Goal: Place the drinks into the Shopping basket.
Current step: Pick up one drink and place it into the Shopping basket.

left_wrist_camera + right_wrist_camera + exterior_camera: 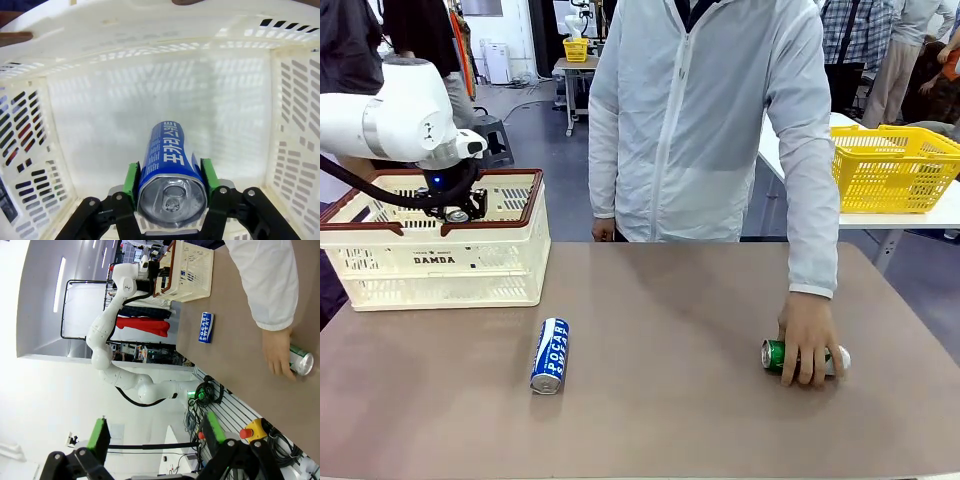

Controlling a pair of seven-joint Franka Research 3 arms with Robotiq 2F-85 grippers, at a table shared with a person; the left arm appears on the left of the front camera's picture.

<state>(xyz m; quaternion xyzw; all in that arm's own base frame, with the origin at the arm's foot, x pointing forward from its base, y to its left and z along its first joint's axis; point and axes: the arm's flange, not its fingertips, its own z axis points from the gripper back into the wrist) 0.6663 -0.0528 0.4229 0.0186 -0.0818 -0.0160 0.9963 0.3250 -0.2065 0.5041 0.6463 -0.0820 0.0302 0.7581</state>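
Note:
My left gripper (171,186) reaches down inside the cream Shopping basket (440,262) at the table's left and is shut on a blue Pocari Sweat can (167,155), with green pads on both of its sides. The can hangs above the basket's floor (150,100). In the front view the left gripper (455,211) dips below the brown rim. A second blue can (550,356) lies on its side on the table in front of the basket. A green can (776,356) lies at the right under the person's hand (810,340). My right gripper (156,434) is open, holding nothing.
A person in a light jacket (700,120) stands at the far edge. A yellow mesh basket (895,165) sits on another table at the back right. The right wrist view, rolled sideways, shows the second blue can (206,327) and the green can (301,360).

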